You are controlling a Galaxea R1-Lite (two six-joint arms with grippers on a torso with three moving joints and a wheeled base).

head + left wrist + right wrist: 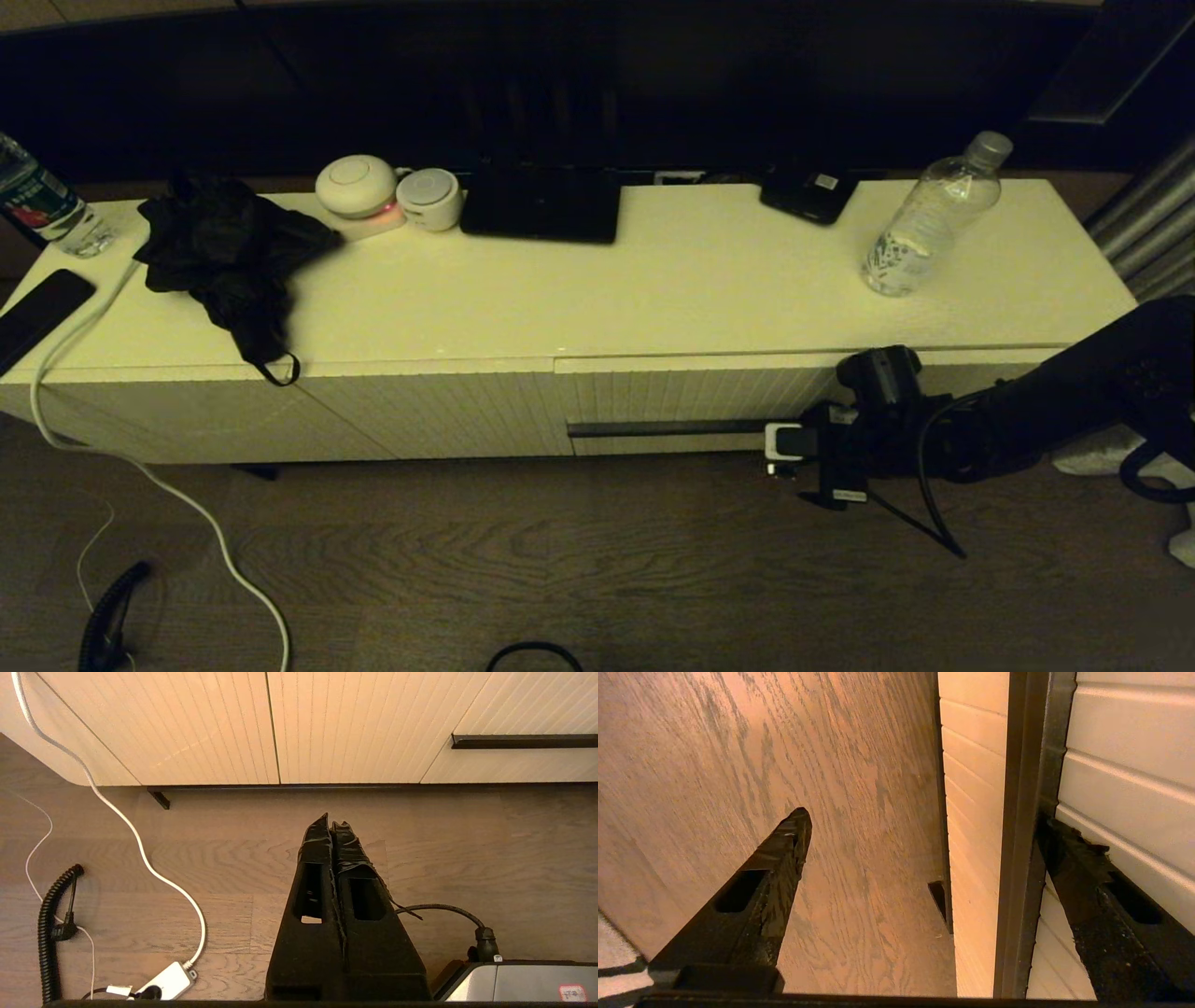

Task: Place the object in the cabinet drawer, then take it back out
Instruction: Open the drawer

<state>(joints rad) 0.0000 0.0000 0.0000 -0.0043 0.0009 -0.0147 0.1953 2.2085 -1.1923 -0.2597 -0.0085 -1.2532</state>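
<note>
The object, a clear water bottle (920,229) with a pale cap, stands upright on the white cabinet top (653,289) at the right. Below it is the cabinet drawer (691,397), whose ribbed front carries a long dark handle strip (667,428). My right gripper (794,441) is partway along that strip and is open. In the right wrist view (924,821) one finger (1078,868) lies between the handle strip (1022,835) and the ribbed front, and the other finger (784,844) hangs over the floor. My left gripper (331,823) is shut and empty, low over the wooden floor.
On the cabinet top lie a black cloth (229,247), another bottle (42,205), a phone (37,313), two white round devices (359,187), a black box (541,205) and a small black device (808,194). A white cable (140,467) trails to the floor. A handleless ribbed panel (439,411) adjoins the drawer.
</note>
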